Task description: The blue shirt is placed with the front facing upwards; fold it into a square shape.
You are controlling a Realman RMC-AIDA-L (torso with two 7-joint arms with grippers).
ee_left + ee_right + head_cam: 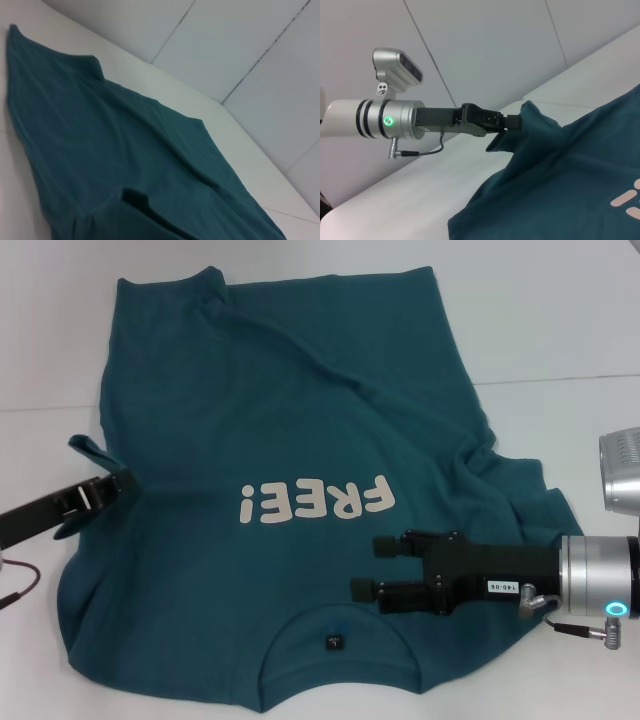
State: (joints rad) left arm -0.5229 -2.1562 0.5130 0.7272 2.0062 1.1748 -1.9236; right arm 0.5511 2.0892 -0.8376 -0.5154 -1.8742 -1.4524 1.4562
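Note:
The blue shirt (290, 430) lies front up on the white table (560, 330). Its cream "FREE!" print (315, 502) reads upside down to me, and the round collar with its dark label (335, 642) is nearest me. My left gripper (118, 487) is at the shirt's left edge, shut on the sleeve (88, 450), which is pulled up a little. The right wrist view shows that same left gripper (512, 122) pinching the raised cloth (535, 120). My right gripper (372, 568) hovers open over the shirt between the print and the collar, fingers pointing left. In the left wrist view the shirt (125, 150) stretches away.
The right sleeve (530, 500) lies bunched beside my right arm. A diagonal wrinkle (320, 360) crosses the far part of the shirt. A dark cable (20, 585) hangs by the left arm. The table's seam (570, 380) runs behind, and a panelled wall (250, 45) stands beyond.

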